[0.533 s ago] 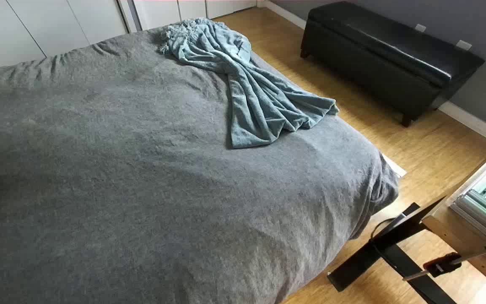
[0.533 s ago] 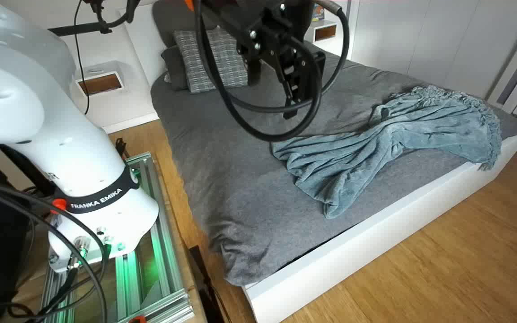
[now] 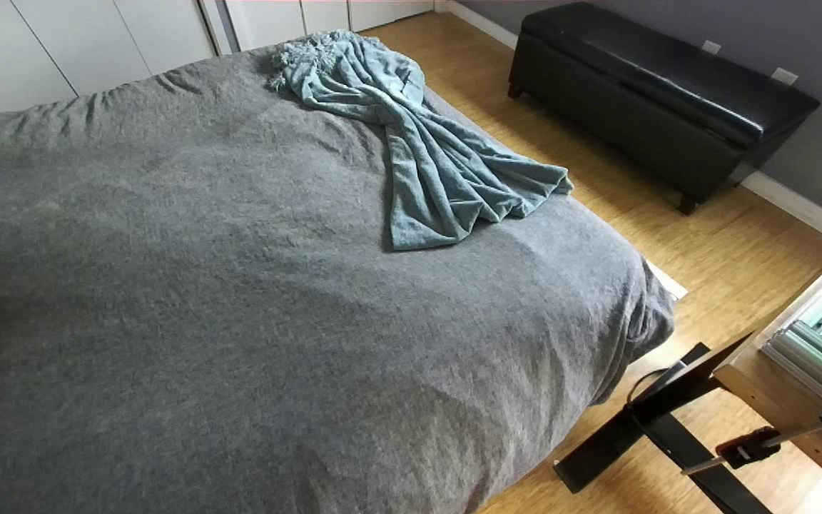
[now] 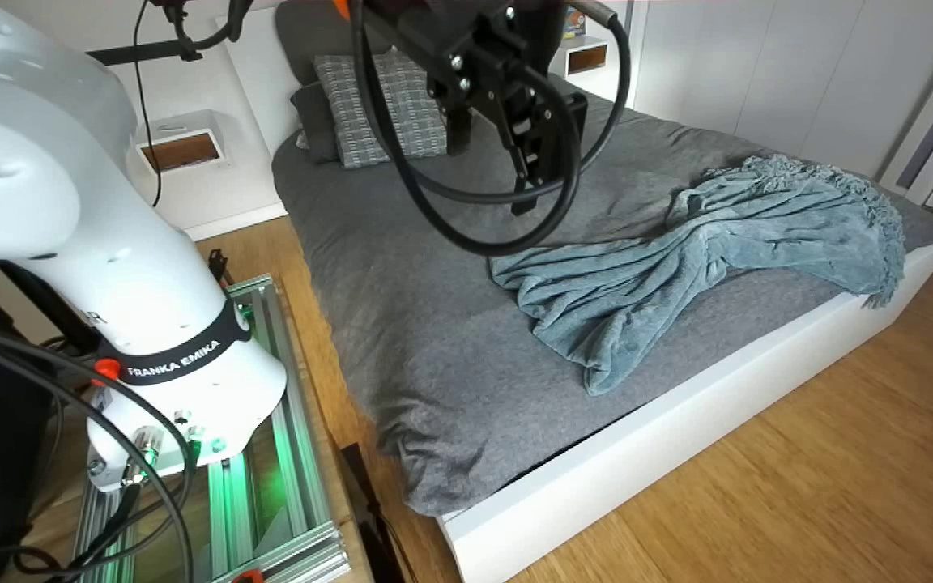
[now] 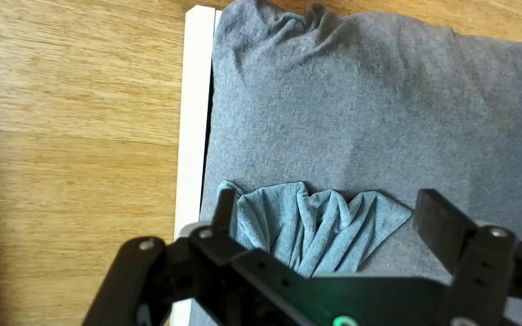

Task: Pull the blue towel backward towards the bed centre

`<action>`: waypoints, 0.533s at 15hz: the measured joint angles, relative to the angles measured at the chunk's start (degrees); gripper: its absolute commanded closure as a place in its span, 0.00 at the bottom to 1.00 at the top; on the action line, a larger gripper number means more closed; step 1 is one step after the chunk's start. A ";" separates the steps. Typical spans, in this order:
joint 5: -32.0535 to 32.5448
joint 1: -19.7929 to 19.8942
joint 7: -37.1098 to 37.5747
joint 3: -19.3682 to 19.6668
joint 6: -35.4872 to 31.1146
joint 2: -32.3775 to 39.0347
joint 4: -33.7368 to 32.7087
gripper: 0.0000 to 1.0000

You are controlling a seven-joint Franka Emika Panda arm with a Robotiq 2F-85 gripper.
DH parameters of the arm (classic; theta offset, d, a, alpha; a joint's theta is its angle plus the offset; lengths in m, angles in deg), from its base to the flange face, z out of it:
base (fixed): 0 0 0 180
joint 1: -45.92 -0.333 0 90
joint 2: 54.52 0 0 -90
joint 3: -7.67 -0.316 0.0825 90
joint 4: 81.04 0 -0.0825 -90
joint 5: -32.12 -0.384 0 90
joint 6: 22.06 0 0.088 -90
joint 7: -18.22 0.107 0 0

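The blue towel (image 3: 439, 164) lies bunched and creased on the grey bed (image 3: 204, 300), near its foot edge. In an exterior view (image 4: 669, 267) its fringed end lies at the far corner of the bed, and its gathered plain end is nearer the robot. My gripper (image 4: 492, 170) hangs in the air above the bed, partly behind a looping black cable. In the wrist view (image 5: 326, 199) its two fingers are wide apart with nothing between them. The towel's plain end (image 5: 306, 222) shows below, between the fingers; the gripper body hides the rest of it.
The white bed frame (image 4: 709, 445) runs along the foot edge, with wooden floor (image 5: 75, 136) beyond it. A black bench (image 3: 661, 100) stands by the wall. Patterned pillow (image 4: 394, 105) at the headboard. The robot's base stands on a table (image 3: 803, 407) beside the bed.
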 measured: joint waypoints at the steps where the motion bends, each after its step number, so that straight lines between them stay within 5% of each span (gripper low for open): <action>1: 0.00 0.00 0.00 0.00 0.00 0.00 0.00 0.00; 5: 0.00 0.09 0.01 -0.33 0.00 0.05 0.00 0.00; 8: -0.47 -0.61 0.82 -4.18 -0.49 1.29 0.09 0.00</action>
